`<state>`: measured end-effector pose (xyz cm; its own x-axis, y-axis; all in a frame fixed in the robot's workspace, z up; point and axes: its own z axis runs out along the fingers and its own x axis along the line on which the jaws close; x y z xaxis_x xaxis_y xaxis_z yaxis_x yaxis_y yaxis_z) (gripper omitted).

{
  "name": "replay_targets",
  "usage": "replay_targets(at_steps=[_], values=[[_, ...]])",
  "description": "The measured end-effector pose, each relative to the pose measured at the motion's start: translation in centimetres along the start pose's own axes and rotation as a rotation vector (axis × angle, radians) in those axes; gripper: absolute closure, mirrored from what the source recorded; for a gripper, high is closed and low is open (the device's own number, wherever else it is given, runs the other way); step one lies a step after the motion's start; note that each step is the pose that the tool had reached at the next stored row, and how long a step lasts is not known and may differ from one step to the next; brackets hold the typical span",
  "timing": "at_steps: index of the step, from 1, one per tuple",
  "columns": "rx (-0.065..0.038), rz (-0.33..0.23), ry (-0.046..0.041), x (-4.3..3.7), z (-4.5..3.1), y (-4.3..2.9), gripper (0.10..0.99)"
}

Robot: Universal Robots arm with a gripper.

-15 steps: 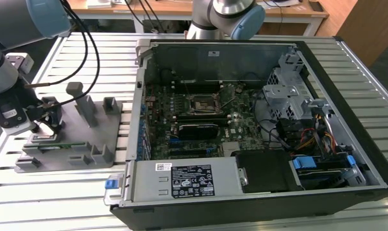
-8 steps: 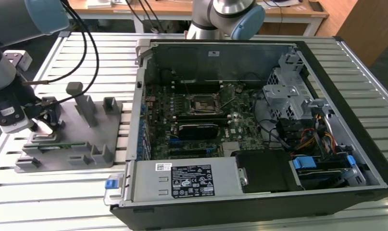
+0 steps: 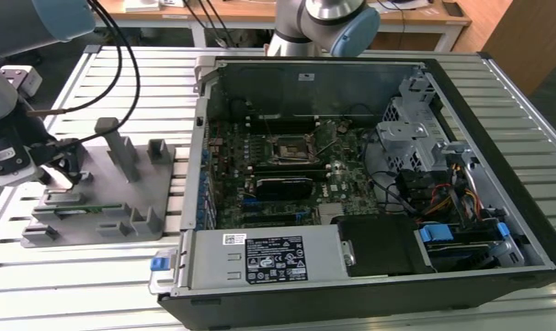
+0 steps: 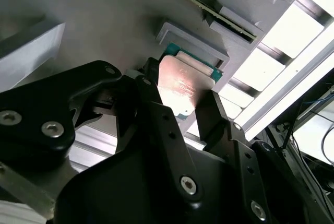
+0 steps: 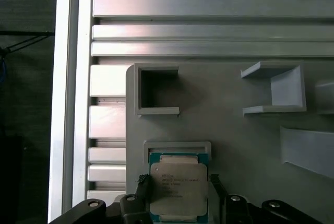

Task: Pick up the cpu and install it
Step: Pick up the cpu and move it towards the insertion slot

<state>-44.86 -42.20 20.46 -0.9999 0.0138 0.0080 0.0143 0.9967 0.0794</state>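
Nothing can be read. The cpu bears faint engraved lines on its metal top, too fine to make out. In the exterior view, a black label and a white label sit on the power supply box, and a white sticker on the computer case wall, all illegible.

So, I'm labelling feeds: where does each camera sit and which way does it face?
Exterior view: off the arm, looking down on the table, fixture and open case; the arm shows at the exterior view's left.
First wrist view: on the arm, looking straight down on the cpu; the hand flanks it.
Second wrist view: on the arm, looking obliquely along the hand at the cpu.
Shared: both wrist views show cpu, hand and fixture.
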Motion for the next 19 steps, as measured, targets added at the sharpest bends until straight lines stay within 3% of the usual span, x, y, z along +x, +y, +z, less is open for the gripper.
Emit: replay_targets(at_steps=[19], values=[[-0.002,0.000,0.0000,0.01,-1.01,0.08,0.561]])
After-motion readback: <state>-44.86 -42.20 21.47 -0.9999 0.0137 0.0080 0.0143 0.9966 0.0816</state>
